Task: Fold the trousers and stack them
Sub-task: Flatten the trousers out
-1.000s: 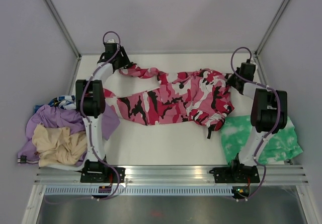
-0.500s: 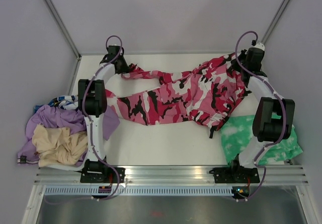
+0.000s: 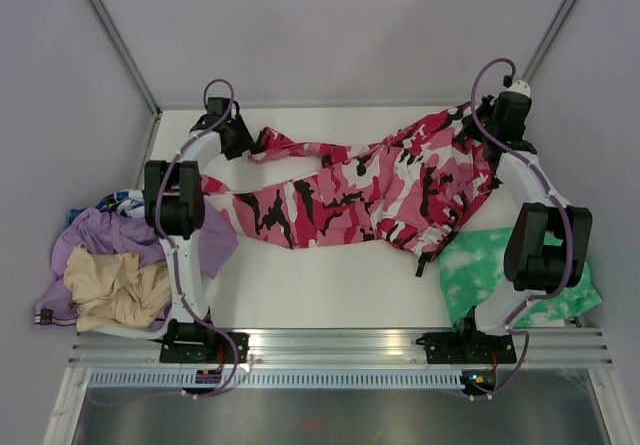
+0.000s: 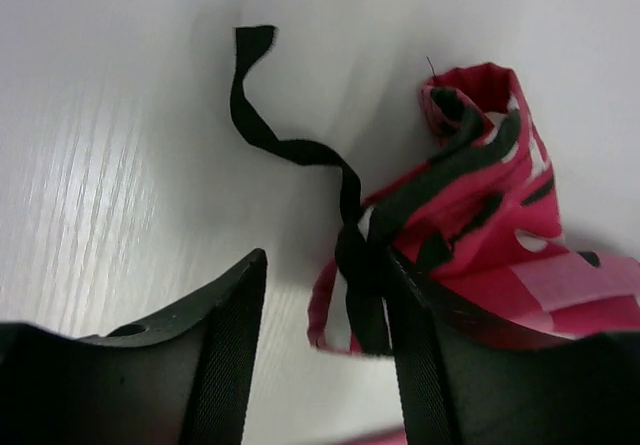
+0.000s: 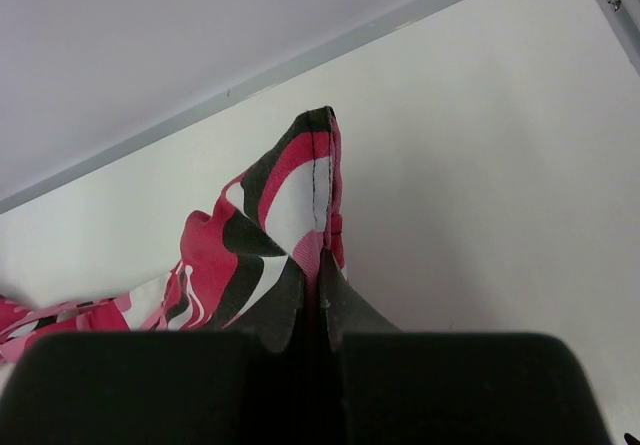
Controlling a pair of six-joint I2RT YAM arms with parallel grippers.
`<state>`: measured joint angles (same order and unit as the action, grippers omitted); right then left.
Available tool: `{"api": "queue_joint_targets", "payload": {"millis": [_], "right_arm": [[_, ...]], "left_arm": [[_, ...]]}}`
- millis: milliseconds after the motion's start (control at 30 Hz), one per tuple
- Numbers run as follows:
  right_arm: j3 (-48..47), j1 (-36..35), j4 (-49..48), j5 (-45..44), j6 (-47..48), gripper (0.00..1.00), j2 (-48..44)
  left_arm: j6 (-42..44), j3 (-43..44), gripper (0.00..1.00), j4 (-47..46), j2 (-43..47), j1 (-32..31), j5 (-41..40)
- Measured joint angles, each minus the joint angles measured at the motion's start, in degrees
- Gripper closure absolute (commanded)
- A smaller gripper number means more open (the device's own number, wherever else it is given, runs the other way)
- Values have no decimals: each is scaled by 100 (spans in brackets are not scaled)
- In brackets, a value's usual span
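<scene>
White table [image 3: 330, 285] under your arms has the trousers [image 3: 350, 200] spread across its far half. Your right gripper [image 5: 318, 265] is pinched tight on a corner of them (far right side). Your left gripper [image 4: 325, 265] has its fingers apart, with a leg end and its black strap [image 4: 290, 150] lying between them.

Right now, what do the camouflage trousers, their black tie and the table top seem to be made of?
The trousers: likely thin woven cloth, matt, printed; it creases and drapes softly. The black tie: flat woven tape, matt, curling freely. The table: hard white board, probably laminate, with a faint grain and soft sheen.
</scene>
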<state>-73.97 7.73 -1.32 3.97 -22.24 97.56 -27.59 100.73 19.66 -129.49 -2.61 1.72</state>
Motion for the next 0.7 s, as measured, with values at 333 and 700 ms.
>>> {"api": "queue_joint_targets", "payload": {"millis": [333,700], "right_arm": [[66,0,-85,125,-216,99,0],[153,4,-125,125,-249,100,-2]], "left_arm": [[-1670,-1392,40,-815,1318,-79,306],[-2885,-1567,35,-780,1314,-656,-223]]}}
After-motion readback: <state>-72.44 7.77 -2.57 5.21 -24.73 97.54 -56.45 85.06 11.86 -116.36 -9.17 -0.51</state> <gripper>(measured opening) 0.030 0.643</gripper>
